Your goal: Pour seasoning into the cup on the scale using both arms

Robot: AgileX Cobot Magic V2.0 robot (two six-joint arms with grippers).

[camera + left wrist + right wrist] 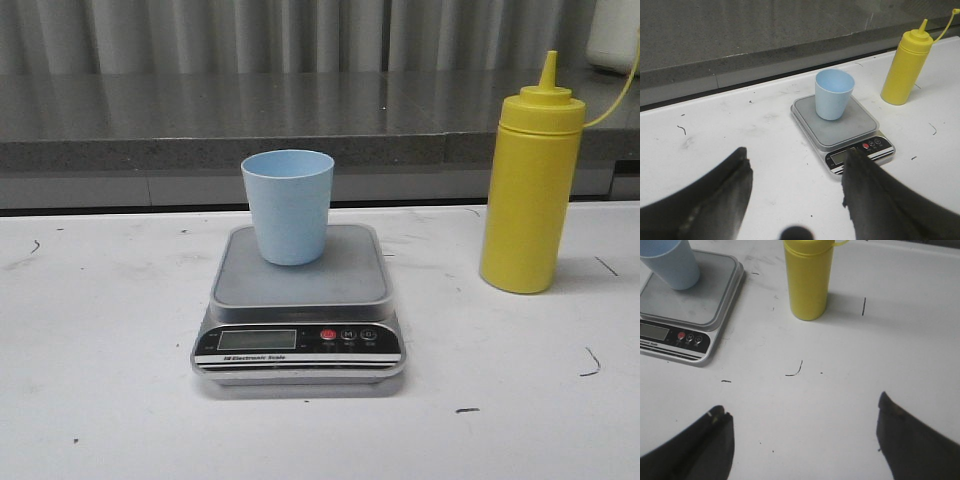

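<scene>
Seasoning in a tall yellow plastic squeeze bottle (530, 195) is seen upright on the white surface (100, 350) in the front view, right of the silver-grey digital scale (298, 305), apart from it; the pale blue tapered plastic cup (288, 205) is carried on its platform. In the left wrist view, the left tool (795, 192) is spread apart, empty. In the right wrist view, the right tool (805, 440) is likewise parted, well short of the bottle.

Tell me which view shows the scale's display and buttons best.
The front view: the scale faces the camera squarely, display and all three buttons unobstructed. In the left wrist view the left gripper partly hides its display. The right wrist view crops its left edge.
</scene>
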